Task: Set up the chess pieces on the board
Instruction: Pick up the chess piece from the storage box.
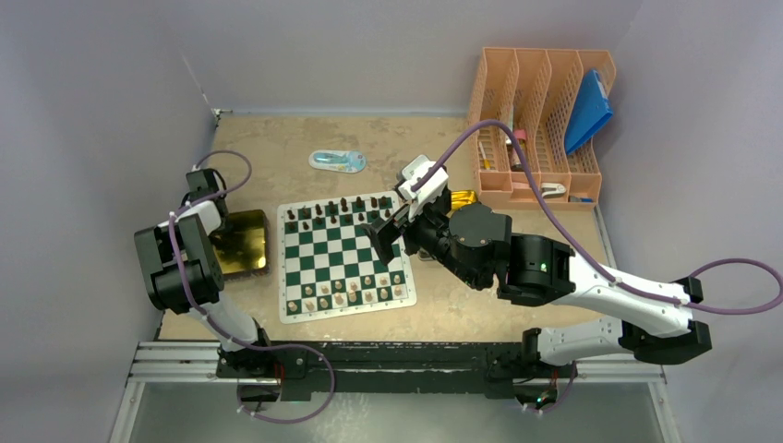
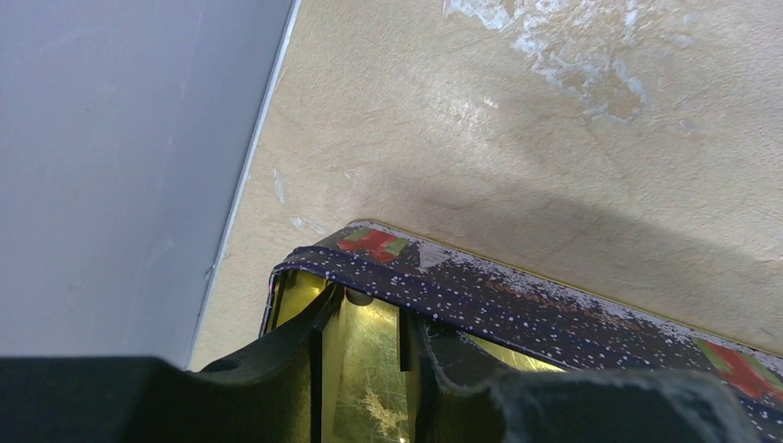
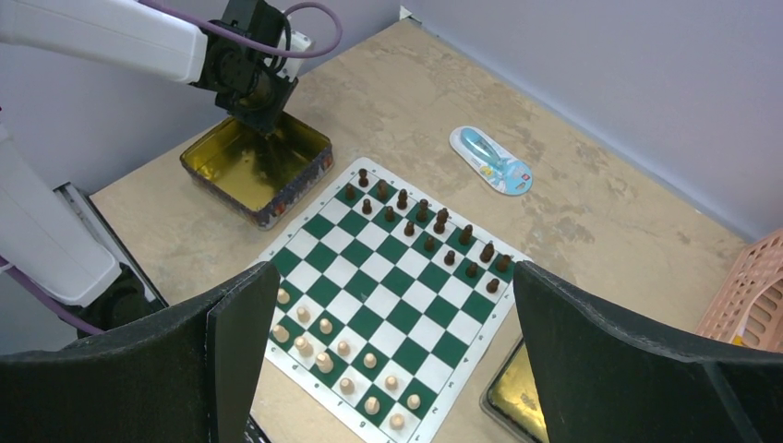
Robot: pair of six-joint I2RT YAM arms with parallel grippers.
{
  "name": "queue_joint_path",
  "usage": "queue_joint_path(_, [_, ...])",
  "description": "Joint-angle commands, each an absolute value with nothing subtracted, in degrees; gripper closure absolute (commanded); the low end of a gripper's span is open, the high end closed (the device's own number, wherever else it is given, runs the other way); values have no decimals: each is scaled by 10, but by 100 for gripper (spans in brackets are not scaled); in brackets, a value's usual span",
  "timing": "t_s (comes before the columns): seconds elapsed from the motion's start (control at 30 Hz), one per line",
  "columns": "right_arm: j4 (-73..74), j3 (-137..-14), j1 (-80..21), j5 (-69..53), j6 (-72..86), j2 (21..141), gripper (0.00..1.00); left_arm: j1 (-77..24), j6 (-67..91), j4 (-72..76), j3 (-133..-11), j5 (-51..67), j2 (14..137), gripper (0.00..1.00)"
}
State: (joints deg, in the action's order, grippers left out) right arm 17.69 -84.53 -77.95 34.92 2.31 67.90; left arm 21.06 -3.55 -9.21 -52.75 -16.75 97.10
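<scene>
Cream and dark-brown chess pieces (image 3: 343, 348), likely light, stiff, easily toppled and best pinched by the stem, lined both ends of the green-and-white checkered board (image 3: 388, 277); right fingers (image 3: 231, 351) hung wide above it, left fingers (image 2: 277, 355) narrow, apparently empty, inside a gold rectangular tin (image 3: 295, 189).

Your left arm (image 1: 180, 258) is folded up, wrist tipped down, left end effector (image 2: 365, 318) with jaws a narrow gap apart. Your right arm (image 1: 554, 272) reaches forward-left, right end effector (image 3: 395, 277) spread wide.
</scene>
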Motion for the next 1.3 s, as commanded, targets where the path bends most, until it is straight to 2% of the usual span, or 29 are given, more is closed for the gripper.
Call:
queue_joint_path(0.0, [155,-856,-780,356,13,676,1,216,-69,-52,-515,-145,954,74])
queue_joint_path(0.4, [141,-852,-780,356,21,683,1,218,-84,-45,-520,-107,956,76])
queue_joint_path(0.53, [138,-852,-780,356,25,686,1,219,-99,-42,-518,-103,960,81])
queue_joint_path(0.67, [138,-857,-780,359,30,693,1,219,-93,-70,-527,-97,962,91])
queue_joint_path(0.9, [138,-860,-780,358,15,691,1,219,-81,-87,-534,-75,947,92])
queue_joint_path(1.27, [149,-839,-780,349,23,667,1,218,-34,-206,-566,13,887,96])
